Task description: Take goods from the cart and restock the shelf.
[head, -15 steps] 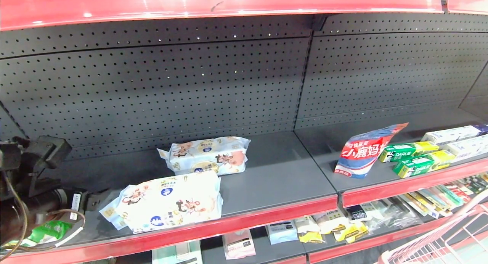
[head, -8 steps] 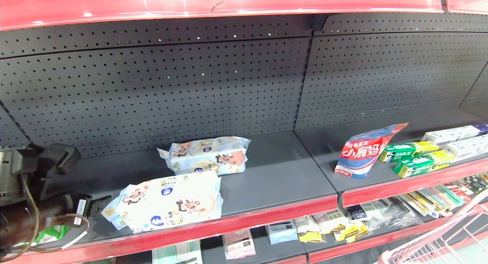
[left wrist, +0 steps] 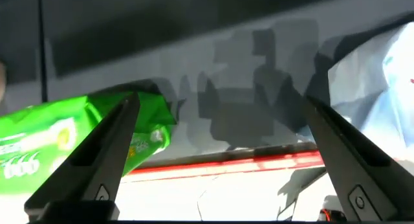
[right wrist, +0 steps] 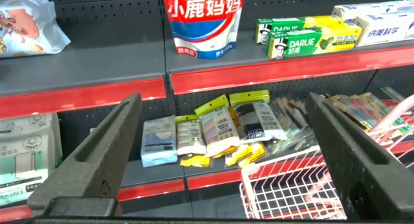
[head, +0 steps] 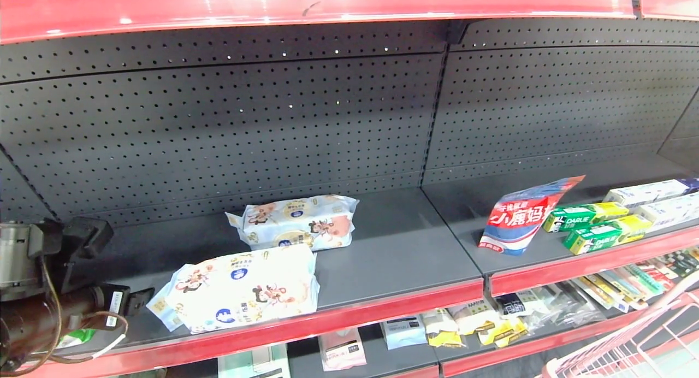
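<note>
My left gripper is open above the front edge of the grey shelf, with nothing between its fingers. A green pack lies on the shelf just beside one finger. In the head view the left arm is at the shelf's far left, over the green pack. Two white-and-blue tissue packs lie nearby, one at the front and one behind it. My right gripper is open and empty, held in front of the lower shelves above the pink wire cart.
A red-and-blue pouch leans on the shelf's right section beside green toothpaste boxes and white boxes. Small packets fill the lower shelf. The cart's corner sits at the lower right. A perforated back panel closes the shelf.
The left arm has shifted slightly down and to the right at the shelf's left end, covering more of the green pack. The packs and boxes have not moved.
</note>
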Controlling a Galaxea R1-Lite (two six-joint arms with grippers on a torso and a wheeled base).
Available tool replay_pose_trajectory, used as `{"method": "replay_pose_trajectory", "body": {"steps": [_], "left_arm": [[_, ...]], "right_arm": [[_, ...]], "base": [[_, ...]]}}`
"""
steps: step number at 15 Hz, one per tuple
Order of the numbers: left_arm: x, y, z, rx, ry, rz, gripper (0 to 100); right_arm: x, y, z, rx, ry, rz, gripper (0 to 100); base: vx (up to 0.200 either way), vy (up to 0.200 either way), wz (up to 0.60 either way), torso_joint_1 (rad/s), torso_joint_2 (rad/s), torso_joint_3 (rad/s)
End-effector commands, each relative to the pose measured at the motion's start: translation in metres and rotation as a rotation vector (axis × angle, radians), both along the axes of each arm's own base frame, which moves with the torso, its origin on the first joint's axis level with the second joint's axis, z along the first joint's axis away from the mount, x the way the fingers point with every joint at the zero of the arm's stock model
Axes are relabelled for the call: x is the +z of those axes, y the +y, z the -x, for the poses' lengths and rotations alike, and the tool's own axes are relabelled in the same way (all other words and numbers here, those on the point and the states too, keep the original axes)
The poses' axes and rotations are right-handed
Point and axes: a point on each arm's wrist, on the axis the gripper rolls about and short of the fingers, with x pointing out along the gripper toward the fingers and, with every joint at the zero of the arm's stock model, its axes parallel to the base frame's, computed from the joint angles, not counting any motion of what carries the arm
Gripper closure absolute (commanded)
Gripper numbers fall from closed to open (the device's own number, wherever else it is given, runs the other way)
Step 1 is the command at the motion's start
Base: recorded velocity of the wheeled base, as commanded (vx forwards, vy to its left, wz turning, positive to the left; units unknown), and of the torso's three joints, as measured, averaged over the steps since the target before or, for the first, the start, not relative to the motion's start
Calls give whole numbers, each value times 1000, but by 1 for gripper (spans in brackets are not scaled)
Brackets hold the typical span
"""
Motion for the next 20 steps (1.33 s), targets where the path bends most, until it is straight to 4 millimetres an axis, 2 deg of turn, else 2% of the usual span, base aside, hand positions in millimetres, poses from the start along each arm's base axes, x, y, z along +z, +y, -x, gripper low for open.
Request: {"method": "replay_pose_trajectory", "body": {"steps": [1, 4, 20], "left_arm": [[-9, -3, -10, -16, 20, 12, 0], [-12, -10, -21, -43, -20, 39, 0], [-14, -35, -31, -151, -51, 48, 0]], "right_arm": [[0, 0, 0, 2, 1, 0, 0], [0, 0, 0, 2, 1, 0, 0], [0, 0, 0, 1, 1, 0, 0]], "base": [[0, 0, 0, 0, 0, 0], [0, 0, 0, 0, 0, 0], [0, 0, 0, 0, 0, 0]]}}
